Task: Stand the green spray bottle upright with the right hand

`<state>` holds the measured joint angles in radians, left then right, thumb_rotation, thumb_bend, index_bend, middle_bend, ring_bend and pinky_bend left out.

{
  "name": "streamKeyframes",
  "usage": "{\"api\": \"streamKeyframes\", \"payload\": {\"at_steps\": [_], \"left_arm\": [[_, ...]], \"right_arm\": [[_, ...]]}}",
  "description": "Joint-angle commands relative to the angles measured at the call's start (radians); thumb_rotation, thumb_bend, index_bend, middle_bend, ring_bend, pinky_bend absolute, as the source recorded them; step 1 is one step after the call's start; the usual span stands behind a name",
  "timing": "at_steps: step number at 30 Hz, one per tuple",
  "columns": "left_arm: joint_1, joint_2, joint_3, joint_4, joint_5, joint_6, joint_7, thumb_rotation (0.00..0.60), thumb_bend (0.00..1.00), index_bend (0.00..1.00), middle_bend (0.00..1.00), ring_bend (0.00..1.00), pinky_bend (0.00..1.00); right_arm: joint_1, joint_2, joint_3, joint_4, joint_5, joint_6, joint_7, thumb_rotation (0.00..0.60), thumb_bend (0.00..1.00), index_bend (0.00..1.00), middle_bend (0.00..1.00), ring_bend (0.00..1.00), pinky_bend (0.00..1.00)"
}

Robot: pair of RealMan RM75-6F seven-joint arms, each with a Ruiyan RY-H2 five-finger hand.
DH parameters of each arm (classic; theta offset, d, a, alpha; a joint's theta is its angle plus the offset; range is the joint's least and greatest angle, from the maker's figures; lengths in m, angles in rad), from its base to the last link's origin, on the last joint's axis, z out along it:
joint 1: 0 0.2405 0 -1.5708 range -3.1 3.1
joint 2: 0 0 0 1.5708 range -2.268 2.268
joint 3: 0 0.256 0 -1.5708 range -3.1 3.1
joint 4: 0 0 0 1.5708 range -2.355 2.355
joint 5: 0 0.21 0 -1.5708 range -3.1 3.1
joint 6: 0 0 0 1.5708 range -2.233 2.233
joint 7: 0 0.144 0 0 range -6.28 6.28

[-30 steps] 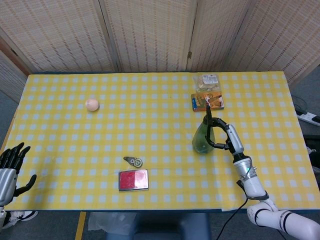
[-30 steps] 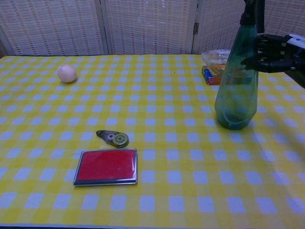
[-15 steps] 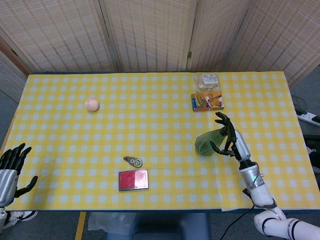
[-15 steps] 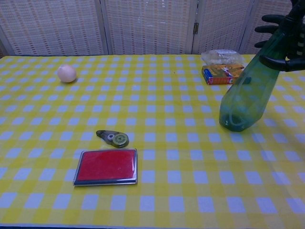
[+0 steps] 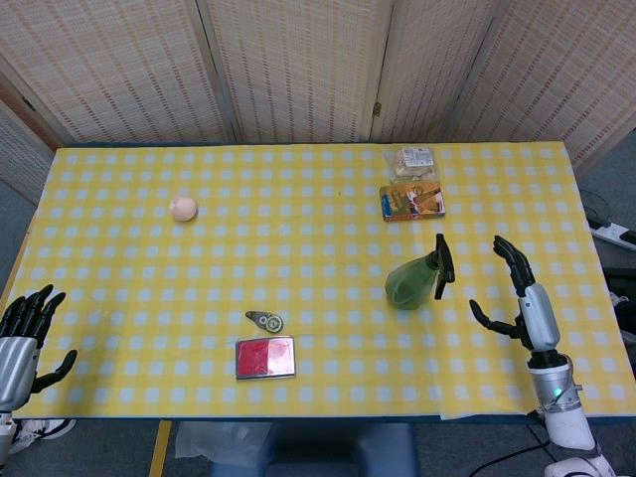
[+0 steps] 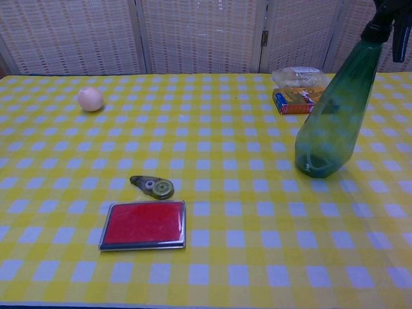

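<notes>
The green spray bottle [image 5: 409, 280] [image 6: 330, 122] stands on its base right of the table's middle, leaning to the right, its black nozzle at the top. Nothing touches it. My right hand [image 5: 522, 295] is open with fingers spread, well to the right of the bottle near the table's right edge; the chest view does not show it. My left hand [image 5: 20, 333] hangs open off the table's left front corner.
A red case [image 5: 265, 357] [image 6: 144, 224] and a small tape dispenser [image 5: 265, 321] [image 6: 153, 186] lie near the front middle. A pale ball [image 5: 183, 207] [image 6: 90, 99] sits at the far left. Snack packets [image 5: 411, 185] [image 6: 300, 89] lie behind the bottle.
My right hand has let go of the bottle and drawn away to the right. The bottle, upright a second ago, now stands free and tilted right.
</notes>
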<state>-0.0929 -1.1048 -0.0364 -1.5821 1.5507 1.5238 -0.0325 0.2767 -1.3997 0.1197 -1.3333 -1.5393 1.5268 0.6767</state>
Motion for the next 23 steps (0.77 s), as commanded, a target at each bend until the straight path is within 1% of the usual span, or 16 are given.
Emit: {"api": "streamKeyframes", "payload": {"at_steps": [1, 3, 5, 7, 9, 10, 11, 13, 14, 15, 17, 20, 23], "left_arm": [[-0.001, -0.002, 0.0, -0.003, 0.0, -0.001, 0.006, 0.6, 0.38, 0.0, 0.0, 0.04, 0.0], [-0.001, -0.002, 0.001, -0.004, 0.001, -0.002, 0.009, 0.6, 0.38, 0.0, 0.0, 0.04, 0.0], [0.0, 0.0, 0.002, -0.003, -0.001, -0.002, 0.009, 0.6, 0.38, 0.0, 0.0, 0.04, 0.0], [0.002, 0.001, 0.0, -0.002, -0.004, 0.0, 0.008, 0.6, 0.38, 0.0, 0.0, 0.04, 0.0], [0.003, -0.002, -0.004, 0.003, -0.008, 0.006, 0.015, 0.6, 0.38, 0.0, 0.0, 0.03, 0.0], [0.002, -0.007, -0.007, 0.009, -0.005, 0.012, 0.023, 0.6, 0.38, 0.0, 0.0, 0.03, 0.0], [0.002, -0.012, -0.008, 0.015, -0.001, 0.016, 0.029, 0.6, 0.38, 0.0, 0.0, 0.03, 0.0], [0.001, -0.024, -0.009, 0.026, 0.009, 0.025, 0.043, 0.6, 0.38, 0.0, 0.0, 0.02, 0.0], [0.0, -0.028, -0.009, 0.029, 0.014, 0.028, 0.048, 0.6, 0.38, 0.0, 0.0, 0.02, 0.0], [0.0, -0.031, -0.008, 0.032, 0.019, 0.031, 0.052, 0.6, 0.38, 0.0, 0.0, 0.02, 0.0], [0.0, -0.038, -0.008, 0.039, 0.027, 0.038, 0.06, 0.6, 0.38, 0.0, 0.0, 0.02, 0.0], [0.001, -0.045, -0.011, 0.044, 0.023, 0.043, 0.072, 0.6, 0.38, 0.0, 0.0, 0.02, 0.0], [0.0, -0.048, -0.014, 0.044, 0.012, 0.036, 0.079, 0.6, 0.38, 0.0, 0.0, 0.03, 0.0]], "right_arm": [[0.016, 0.026, 0.019, -0.018, 0.028, -0.05, 0.005, 0.6, 0.37, 0.0, 0.07, 0.11, 0.0], [0.013, 0.038, 0.021, -0.027, 0.026, -0.048, 0.002, 0.6, 0.37, 0.0, 0.07, 0.11, 0.0], [0.0, 0.063, 0.006, -0.033, 0.014, -0.042, -0.013, 0.6, 0.37, 0.0, 0.07, 0.11, 0.0], [-0.015, 0.103, -0.017, -0.03, 0.008, -0.051, -0.075, 0.6, 0.37, 0.0, 0.07, 0.11, 0.0], [-0.031, 0.177, -0.062, -0.031, 0.009, -0.099, -0.246, 0.6, 0.37, 0.0, 0.09, 0.12, 0.0], [-0.042, 0.223, -0.085, -0.05, 0.047, -0.154, -0.404, 0.6, 0.37, 0.0, 0.09, 0.11, 0.0], [-0.052, 0.245, -0.088, -0.073, 0.093, -0.179, -0.536, 0.6, 0.37, 0.0, 0.07, 0.09, 0.0], [-0.078, 0.24, -0.074, -0.124, 0.195, -0.174, -0.775, 0.6, 0.37, 0.0, 0.04, 0.05, 0.0], [-0.089, 0.23, -0.071, -0.14, 0.221, -0.165, -0.827, 0.6, 0.37, 0.0, 0.03, 0.04, 0.0], [-0.099, 0.224, -0.073, -0.154, 0.239, -0.162, -0.852, 0.6, 0.37, 0.0, 0.03, 0.03, 0.0], [-0.11, 0.232, -0.078, -0.191, 0.251, -0.169, -0.86, 0.6, 0.37, 0.0, 0.02, 0.02, 0.0], [-0.116, 0.255, -0.084, -0.22, 0.198, -0.141, -0.843, 0.6, 0.37, 0.0, 0.02, 0.02, 0.0], [-0.124, 0.261, -0.096, -0.235, 0.183, -0.14, -0.858, 0.6, 0.37, 0.0, 0.02, 0.02, 0.0]]}}
